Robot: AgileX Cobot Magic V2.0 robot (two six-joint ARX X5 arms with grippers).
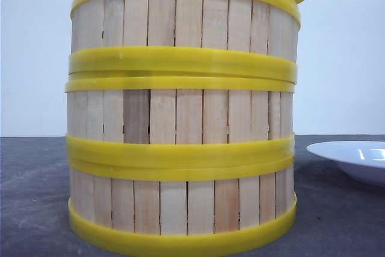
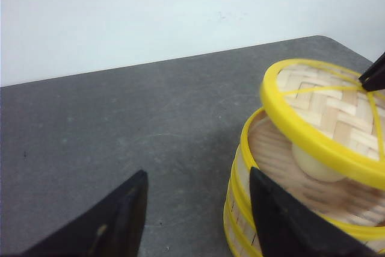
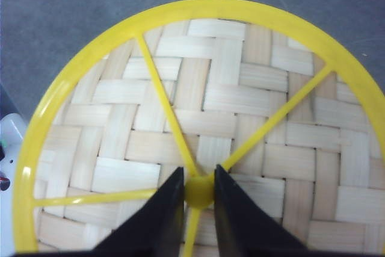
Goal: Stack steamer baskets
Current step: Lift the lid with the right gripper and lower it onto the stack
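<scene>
On the grey table (image 2: 120, 124), three baskets (image 1: 180, 118) are already stacked into one tower, close to the front camera, a white plate (image 1: 355, 157) just beside. Above the top basket the lid (image 3: 198, 124) is held tilted by its centre knob (image 3: 199, 192), pinched between the right gripper (image 3: 199, 194) fingers, likely for capping the stack. High beside the tower, the left gripper (image 2: 195, 215) is kept spread wide, holding nothing.
</scene>
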